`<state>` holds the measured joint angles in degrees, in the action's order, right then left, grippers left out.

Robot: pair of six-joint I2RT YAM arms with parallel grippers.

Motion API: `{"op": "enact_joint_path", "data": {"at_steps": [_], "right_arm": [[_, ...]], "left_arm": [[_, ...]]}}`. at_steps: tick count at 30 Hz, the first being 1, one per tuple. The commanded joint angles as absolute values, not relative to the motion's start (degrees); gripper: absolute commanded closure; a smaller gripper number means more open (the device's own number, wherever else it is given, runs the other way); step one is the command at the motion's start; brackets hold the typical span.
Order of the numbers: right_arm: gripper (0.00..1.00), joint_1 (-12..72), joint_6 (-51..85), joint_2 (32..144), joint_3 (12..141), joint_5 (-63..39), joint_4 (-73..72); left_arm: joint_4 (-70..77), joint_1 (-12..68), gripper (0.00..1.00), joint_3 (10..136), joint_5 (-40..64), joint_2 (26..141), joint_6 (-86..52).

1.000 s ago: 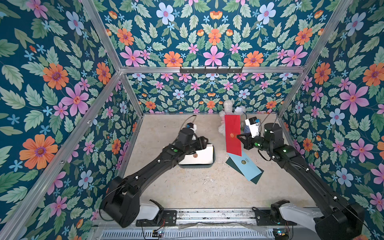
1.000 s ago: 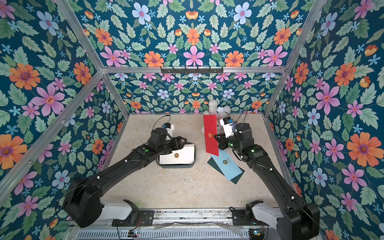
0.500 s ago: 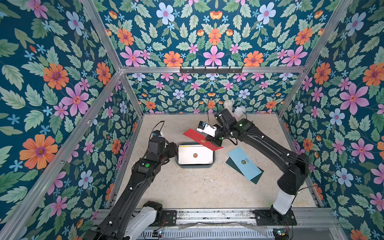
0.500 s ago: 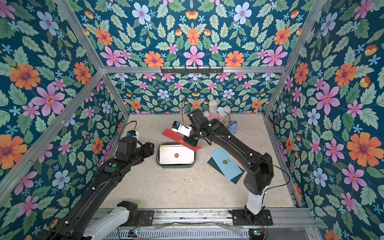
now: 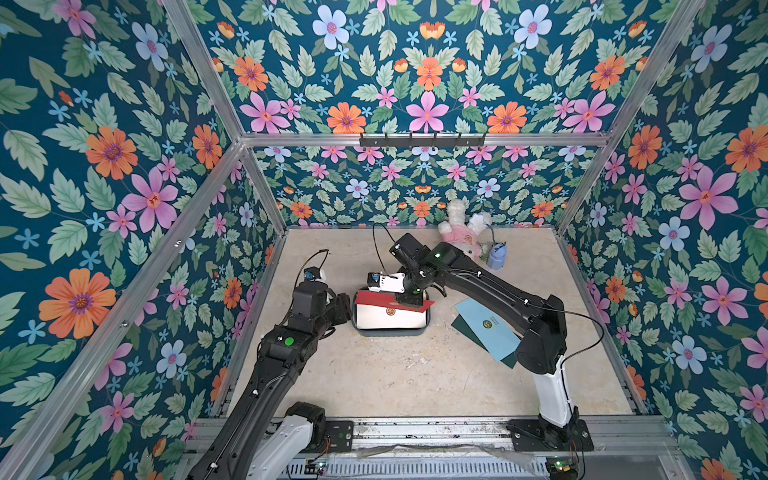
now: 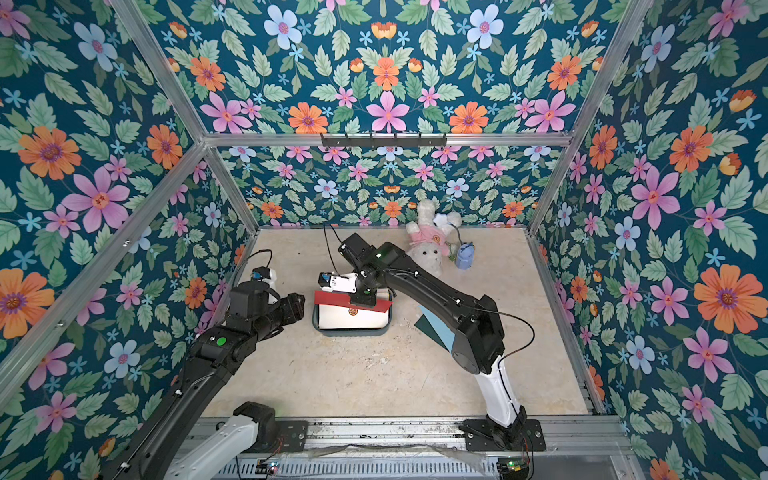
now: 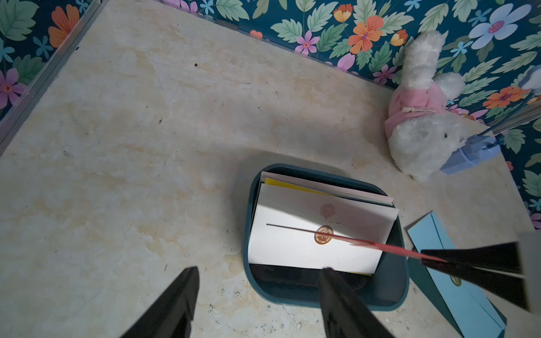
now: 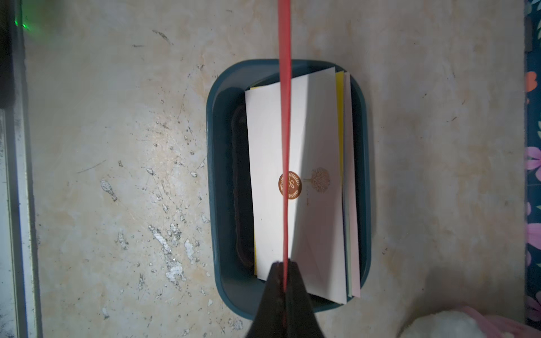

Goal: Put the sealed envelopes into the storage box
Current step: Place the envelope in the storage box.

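Moved: our right gripper (image 8: 283, 264) has carried the red envelope (image 5: 370, 298) lower, over the storage box (image 5: 354, 316).
Right grip: pinching that envelope's edge.
Other arm: our left gripper (image 7: 260, 270), jaws apart, empty, beside the box.
Outside: we see a light blue envelope (image 5: 486, 328) on the table (image 5: 395, 374).

A staged robot test booth, not a lived-in room. Flowered wallpaper panels (image 5: 424, 83) set in a bare metal frame (image 5: 299, 139) wall in a marbled tabletop (image 5: 395, 374). Arm mounts (image 5: 548, 434) are bolted to a rail (image 5: 436, 428) well nearer the camera than the right claw (image 5: 409, 302). Beyond the claw, a stuffed rabbit (image 5: 459, 239) lies by the back wall.
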<state>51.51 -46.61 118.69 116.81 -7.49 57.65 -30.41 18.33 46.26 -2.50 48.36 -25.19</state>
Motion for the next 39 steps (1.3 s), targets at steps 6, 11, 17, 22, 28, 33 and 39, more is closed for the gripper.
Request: {"op": "enact_joint_path", "data": {"at_steps": [6, 11, 17, 22, 28, 33, 39], "right_arm": [[1.00, 52.9, -49.1, 120.3, 113.1, -2.1, 56.3], [1.00, 53.5, -49.1, 122.1, 114.2, -1.0, 55.4], [0.70, 54.4, -48.8, 122.2, 112.5, 3.2, 51.0], [0.71, 54.5, -48.4, 122.7, 112.2, 2.4, 48.8], [0.98, 54.5, -48.3, 125.9, 116.6, -2.4, 49.7], [1.00, 54.8, -49.1, 128.3, 120.0, -1.7, 52.1], [1.00, 55.4, -51.3, 128.8, 120.9, -3.0, 52.6]], "left_arm": [[-30.1, 18.2, 0.28, 46.0, -3.7, 48.6, -24.7], [-30.1, 18.2, 0.28, 45.7, -3.3, 48.6, -24.7], [-29.8, 18.2, 0.27, 45.5, -3.3, 48.6, -24.9], [-29.8, 18.2, 0.27, 45.4, -3.1, 48.5, -25.0], [-29.9, 18.2, 0.26, 45.4, -3.2, 48.4, -25.0], [-30.0, 18.2, 0.26, 45.4, -3.1, 48.3, -25.0], [-30.0, 18.2, 0.26, 45.4, -3.1, 48.5, -25.0]]}}
